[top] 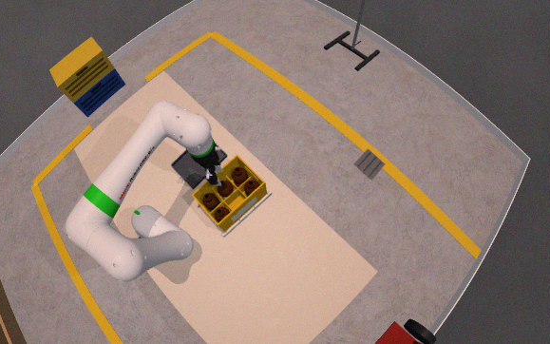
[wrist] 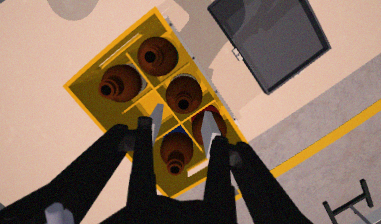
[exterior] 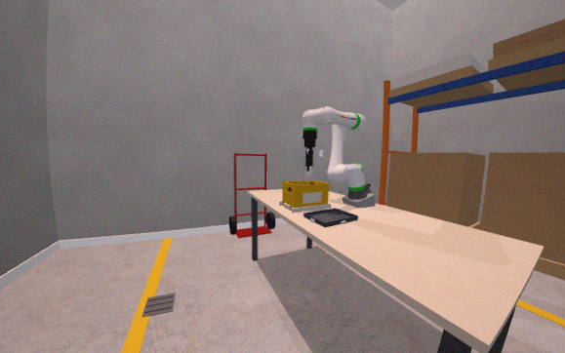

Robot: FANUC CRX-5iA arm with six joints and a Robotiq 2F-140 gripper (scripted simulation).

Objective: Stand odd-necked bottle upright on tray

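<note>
The yellow crate stands on the table and holds several brown bottles upright in its cells. In the wrist view I see bottles at the far corner, the left, the middle and the near side. Another bottle is partly hidden behind my right finger. My gripper hangs above the crate's near end, clear of the bottle tops. Its fingers stand partly apart with nothing between them. The dark tray lies empty on the table beside the crate.
The crate sits near the table's edge, with the tray beside it. A red hand truck stands on the floor beyond the table.
</note>
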